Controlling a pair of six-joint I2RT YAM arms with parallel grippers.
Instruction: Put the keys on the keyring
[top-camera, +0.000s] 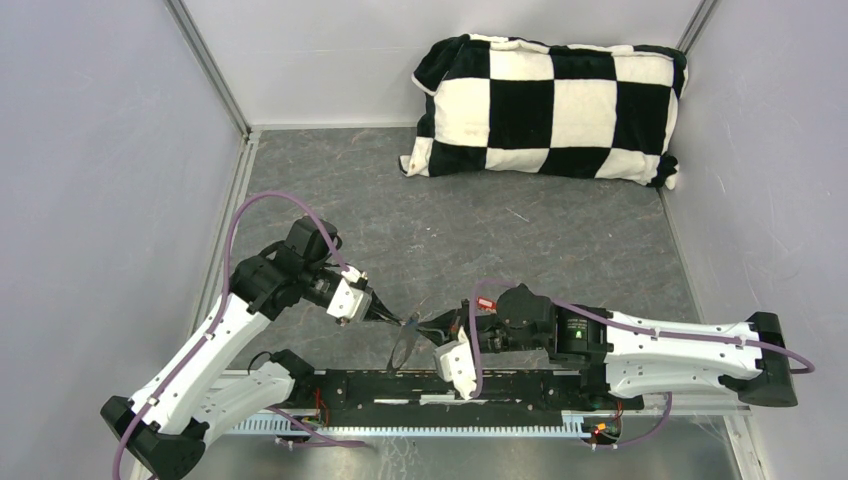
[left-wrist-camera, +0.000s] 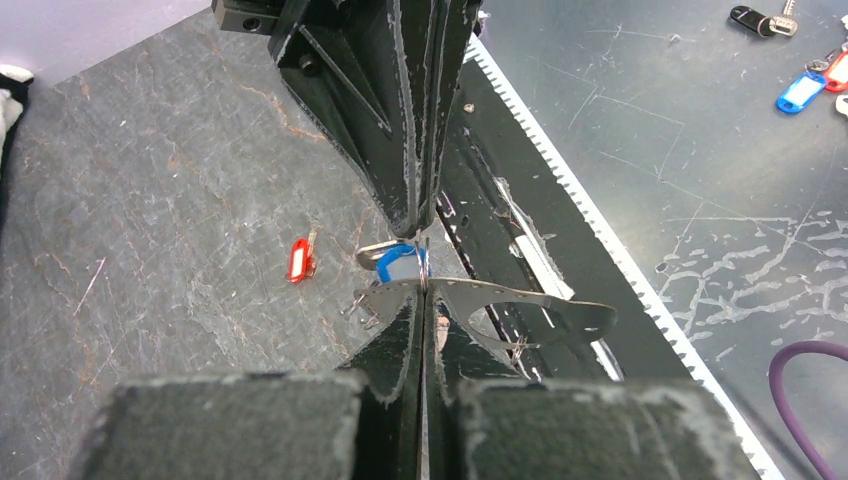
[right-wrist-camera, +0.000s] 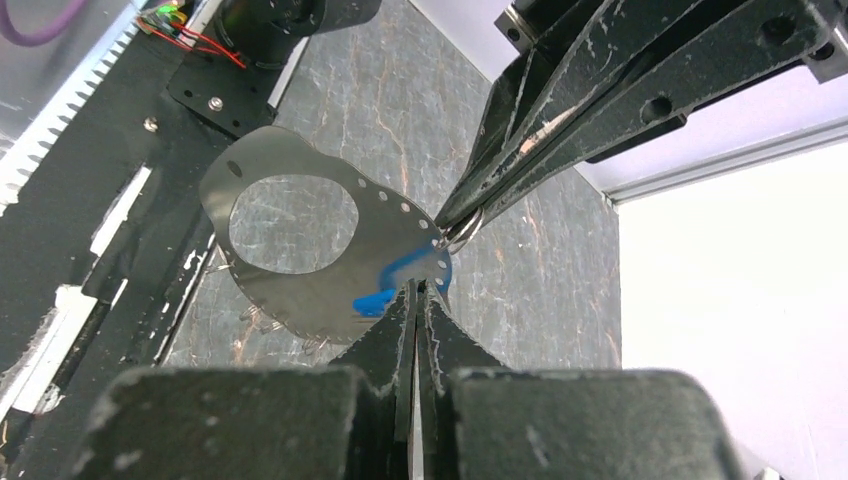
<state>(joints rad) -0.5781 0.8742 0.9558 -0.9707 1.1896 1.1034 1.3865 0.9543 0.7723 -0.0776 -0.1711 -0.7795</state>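
The keyring (right-wrist-camera: 300, 270), a flat grey oval band with small holes along its edge, hangs between my two grippers. It also shows in the left wrist view (left-wrist-camera: 520, 305) and faintly in the top view (top-camera: 405, 348). My left gripper (left-wrist-camera: 425, 288) is shut on the keyring's edge; it also shows in the top view (top-camera: 403, 320). My right gripper (right-wrist-camera: 415, 290) is shut on the blue key (right-wrist-camera: 400, 278), pressed against the band. The blue key (left-wrist-camera: 400, 262) sits tip to tip with the left fingers. The red key (left-wrist-camera: 300, 260) lies loose on the table.
A black-and-white checkered pillow (top-camera: 550, 105) lies at the back. The black base rail (top-camera: 450, 385) with a toothed strip runs along the near edge. Beyond it, other key tags lie on a lower surface, one blue (left-wrist-camera: 800, 90) and one black (left-wrist-camera: 750, 18).
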